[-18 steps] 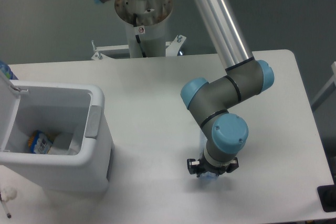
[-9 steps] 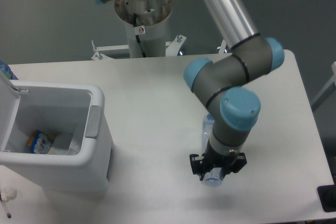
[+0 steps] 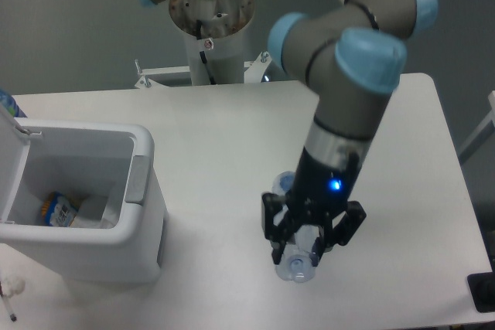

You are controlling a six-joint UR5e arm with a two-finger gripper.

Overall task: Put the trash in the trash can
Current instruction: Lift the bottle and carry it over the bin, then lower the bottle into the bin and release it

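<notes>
One hand: my hand [image 3: 303,251] is clamped on the clear bottle [image 3: 298,264], fingers [image 3: 276,231] on either side, high above the surface.
Bottle: held, its round end facing the camera.
Trash can: white bin [image 3: 85,206] at the left edge, lid [image 3: 9,152] up, trash inside.

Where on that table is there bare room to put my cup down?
Bare tabletop stretches between the trash can and the arm, and along the far edge. It is bare near the front too, where the gripper holds the bottle high above the table.
</notes>
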